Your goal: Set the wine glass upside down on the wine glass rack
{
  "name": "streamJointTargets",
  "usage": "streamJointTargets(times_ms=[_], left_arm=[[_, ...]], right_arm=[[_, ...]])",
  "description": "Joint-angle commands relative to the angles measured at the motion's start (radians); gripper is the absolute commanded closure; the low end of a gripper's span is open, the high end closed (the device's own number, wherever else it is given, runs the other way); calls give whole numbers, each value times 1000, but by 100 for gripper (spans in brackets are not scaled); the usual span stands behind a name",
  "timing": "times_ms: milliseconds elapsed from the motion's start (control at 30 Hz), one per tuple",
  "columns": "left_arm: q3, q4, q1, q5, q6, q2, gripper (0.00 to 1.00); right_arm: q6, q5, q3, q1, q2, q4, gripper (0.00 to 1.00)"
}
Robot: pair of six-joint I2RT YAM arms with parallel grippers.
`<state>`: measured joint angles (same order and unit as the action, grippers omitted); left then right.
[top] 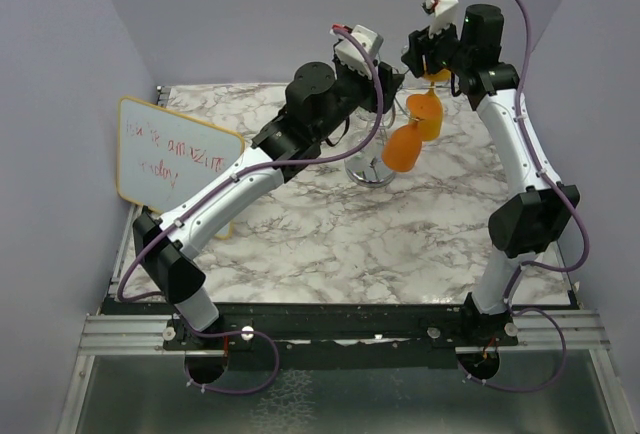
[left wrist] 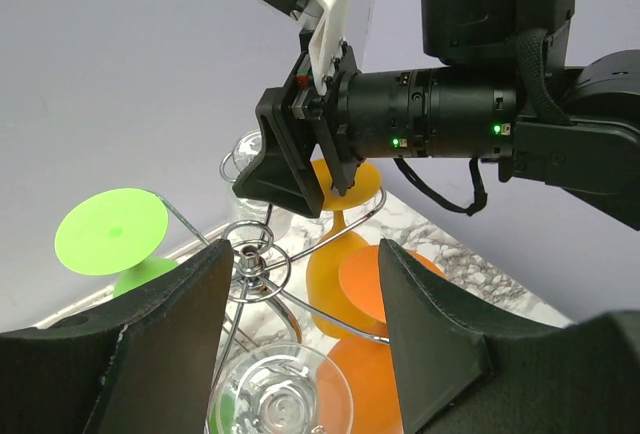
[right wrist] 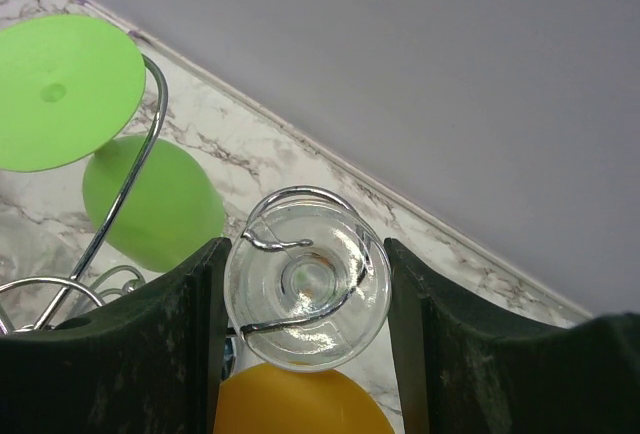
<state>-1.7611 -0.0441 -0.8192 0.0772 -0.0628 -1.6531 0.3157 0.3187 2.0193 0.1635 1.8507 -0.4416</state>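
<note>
The chrome wine glass rack [top: 370, 169] stands at the back centre of the marble table. A clear wine glass [right wrist: 305, 279] hangs upside down, its round foot resting in a spiral arm [right wrist: 300, 194]. My right gripper [right wrist: 305, 249] is shut on that foot, a finger touching each side. My left gripper [left wrist: 305, 254] hovers open over the rack's central post [left wrist: 250, 254]. A second clear glass foot [left wrist: 280, 394] lies below it, untouched. In the top view both grippers, left [top: 385, 84] and right [top: 425, 59], meet above the rack.
An orange glass, a yellow one and a green one [left wrist: 110, 231] hang upside down on other arms. A yellow foot [right wrist: 300, 404] sits just under the right gripper. A small whiteboard [top: 175, 159] leans at the table's left edge. Grey walls close in on three sides.
</note>
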Motion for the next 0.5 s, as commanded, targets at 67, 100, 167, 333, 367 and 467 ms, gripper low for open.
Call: streamJointTargets(times_ms=[67,100,167,333,367,467], left_arm=[[33,-27,3,-14,-1,50,38],[33,-27,4,-14,1,50,38],[32,-24,4,-16,2,50,38],[35,-21,3,-14,5,55,38],[36,-21,4,-14,5,56,38],[41,-23,4,-14,6,58,38]], right_arm=[[-56,-75,1,-12,-53,128,99],[-67,-72,1,-12,-53,135,99],[-83,-58,-2,-13,-53,147,99],[-126,-40,-6,-13,-41,174,99],[-131,-47,-8,-13,-36,182,99],[-138,-55,-19,-13,-23,209,99]])
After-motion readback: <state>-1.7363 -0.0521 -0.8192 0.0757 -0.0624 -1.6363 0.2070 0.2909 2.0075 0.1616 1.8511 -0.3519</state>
